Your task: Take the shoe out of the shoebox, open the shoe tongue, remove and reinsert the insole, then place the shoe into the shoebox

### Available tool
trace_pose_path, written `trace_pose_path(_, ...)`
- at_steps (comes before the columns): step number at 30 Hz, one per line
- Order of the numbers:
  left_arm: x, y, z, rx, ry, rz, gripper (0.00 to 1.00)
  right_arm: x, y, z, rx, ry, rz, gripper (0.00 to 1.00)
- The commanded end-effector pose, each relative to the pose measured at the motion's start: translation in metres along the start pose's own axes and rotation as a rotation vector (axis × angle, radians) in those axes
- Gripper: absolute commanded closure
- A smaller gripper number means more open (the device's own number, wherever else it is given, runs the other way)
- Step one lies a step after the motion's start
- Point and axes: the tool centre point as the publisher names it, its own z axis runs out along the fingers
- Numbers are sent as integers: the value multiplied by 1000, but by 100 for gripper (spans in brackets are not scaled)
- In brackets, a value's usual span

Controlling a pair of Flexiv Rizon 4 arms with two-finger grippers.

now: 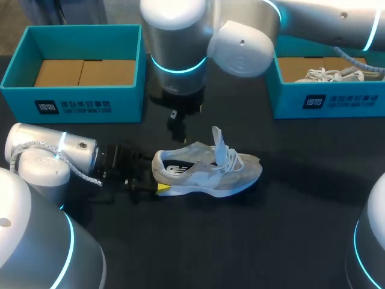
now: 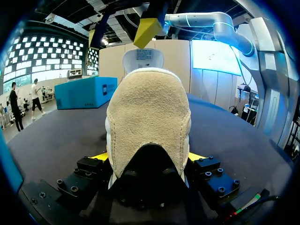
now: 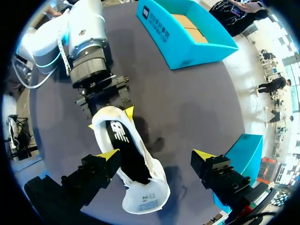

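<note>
While the heel (image 2: 147, 122) fills most of my left wrist camera and hides the rest of the shoe (image 1: 207, 171) except the tongue, I can see the left claw (image 2: 149, 159) clamped on it, with a yellow tip showing at each side. From overhead, that claw's far finger is lost behind the heel.

The shoe sits on its sole mid-worktop (image 1: 289, 229). Its long axis runs left to right, heel left and toe (image 1: 252, 167) right, with the tongue (image 1: 218, 139) standing up.

The right claw (image 3: 157, 157) hangs over the shoe with its fingers spread wide. I cannot tell whether one finger brushes the shoe's side. Its wrist camera looks down onto the dark insole (image 3: 124, 147), which is only a sliver overhead.

Far back stand two teal boxes. The left shoebox (image 1: 78, 99) is in full view. The right shoebox (image 1: 325, 99) is partly cut off by my right arm (image 1: 325, 18) and has a second shoe (image 1: 331, 75) inside.
</note>
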Motion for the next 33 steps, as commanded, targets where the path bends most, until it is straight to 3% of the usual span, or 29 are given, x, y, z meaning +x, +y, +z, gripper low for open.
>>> trace_pose_path(1,2,3,0,0,-2,1,100,-3,5,3,10,11,-78,0)
trace_pose_path(9,2,3,0,0,-2,1,100,1,14,7,15,1,-265,0)
trace_pose_path(19,2,3,0,0,-2,1,100,15,14,4,-4,-20,-320,0)
trace_pose_path(20,2,3,0,0,-2,1,100,16,14,4,-19,-18,-326,22)
trace_pose_path(21,2,3,0,0,-2,1,100,17,13,4,-24,-15,-332,51)
trace_pose_path(23,2,3,0,0,-2,1,100,20,14,3,-27,-5,-348,71)
trace_pose_path(25,2,3,0,0,-2,1,100,23,14,3,-25,-2,-357,73)
trace_pose_path(31,2,3,0,0,-2,1,100,34,16,12,-15,32,-354,67)
trace_pose_path(33,2,3,0,0,-2,1,100,37,14,14,-19,41,-341,71)
